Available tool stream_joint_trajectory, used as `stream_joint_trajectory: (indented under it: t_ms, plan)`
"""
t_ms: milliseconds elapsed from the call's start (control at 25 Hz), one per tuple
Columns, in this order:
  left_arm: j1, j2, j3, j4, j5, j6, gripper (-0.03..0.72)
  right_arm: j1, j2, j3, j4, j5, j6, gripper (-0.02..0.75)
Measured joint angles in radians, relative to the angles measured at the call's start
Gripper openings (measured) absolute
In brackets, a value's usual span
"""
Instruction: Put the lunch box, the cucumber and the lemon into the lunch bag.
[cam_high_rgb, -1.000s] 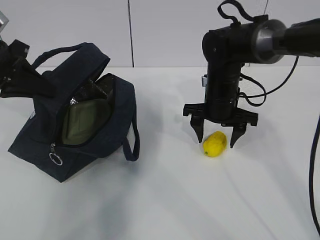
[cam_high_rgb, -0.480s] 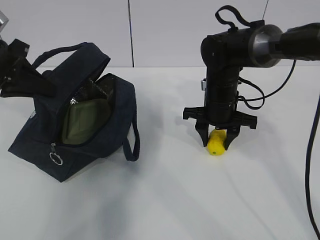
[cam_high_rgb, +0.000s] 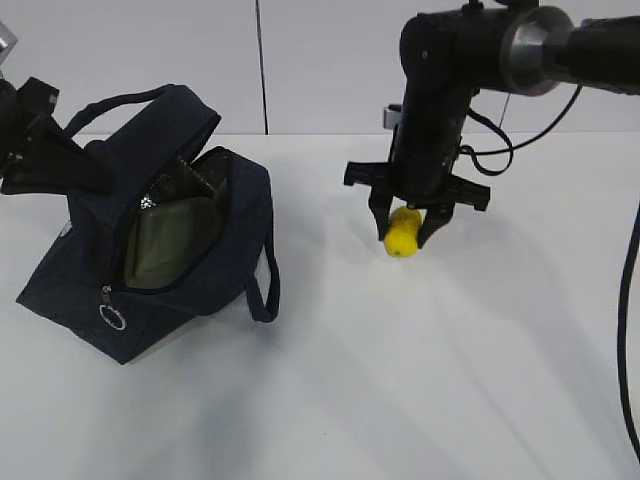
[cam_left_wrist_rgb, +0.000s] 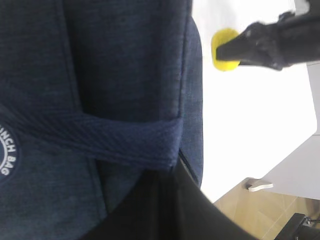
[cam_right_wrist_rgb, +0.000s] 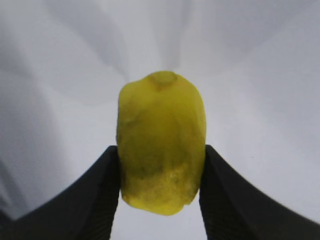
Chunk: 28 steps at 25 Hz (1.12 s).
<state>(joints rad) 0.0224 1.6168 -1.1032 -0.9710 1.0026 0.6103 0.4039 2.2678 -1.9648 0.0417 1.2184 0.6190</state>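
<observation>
The lemon (cam_high_rgb: 402, 238) is clamped between the 2 fingers of the right claw (cam_high_rgb: 405, 232) and held above the white worktop (cam_high_rgb: 420, 380), right of the lunch bag (cam_high_rgb: 150, 250). The bag is unzipped, its upper edge gripped by the left claw (cam_high_rgb: 45, 150), which is shut on the fabric.

Lunch bag (cam_high_rgb: 150, 250) on white table (cam_high_rgb: 400, 380)

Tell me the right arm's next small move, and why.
Probably carry it left toward the lunch bag's open mouth: the right gripper is shut on the lemon, apparently clear of the table, and the left gripper holds the bag open.
</observation>
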Motion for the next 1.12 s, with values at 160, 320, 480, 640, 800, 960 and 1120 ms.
stream_joint_trajectory:
  t_ms: [160, 320, 480, 640, 800, 960, 1120]
  plan:
    - [0.0, 0.0, 0.0, -0.001, 0.0, 0.0, -0.008, 0.0, 0.002, -0.135, 0.133, 0.004, -0.07, 0.361]
    - [0.0, 0.0, 0.0, -0.001, 0.0, 0.0, -0.008, 0.002, 0.002, -0.217, 0.343, 0.006, -0.195, 0.361]
    - [0.0, 0.0, 0.0, -0.002, 0.0, 0.0, -0.008, 0.024, 0.012, -0.225, 0.505, 0.007, -0.298, 0.361]
    - [0.0, 0.0, 0.0, -0.004, 0.002, 0.0, -0.008, 0.061, 0.046, -0.225, 0.585, 0.007, -0.372, 0.361]
    - [0.0, 0.0, 0.0, -0.004, 0.009, 0.0, -0.008, 0.08, 0.066, -0.225, 0.656, -0.009, -0.399, 0.36]
    - [0.0, 0.0, 0.0, -0.004, 0.014, 0.0, -0.008, 0.086, 0.083, -0.225, 0.771, -0.004, -0.482, 0.36]
    - [0.0, 0.0, 0.0, -0.008, 0.021, 0.0, -0.008, 0.09, 0.085, -0.225, 0.857, 0.002, -0.54, 0.36]
